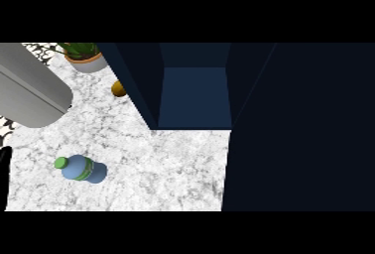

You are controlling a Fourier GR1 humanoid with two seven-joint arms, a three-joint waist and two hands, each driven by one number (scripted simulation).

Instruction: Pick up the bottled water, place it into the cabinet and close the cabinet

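Observation:
The bottled water (81,169), blue with a green cap and a green band, stands on the white marble counter (168,163) at the lower left. The dark blue cabinet (195,94) is open beyond it, its inside bare, with its door (300,129) swung out along the right. A grey object (29,87) fills the upper left, above and apart from the bottle. Just below it, a black sliver (4,154) at the left edge seems to belong to my left hand, most of which is cut off. My right hand does not show.
A potted plant (86,55) stands at the back left of the counter. A small brown object (118,89) peeks out beside the cabinet's left wall. The counter runs on past the bottom of the view.

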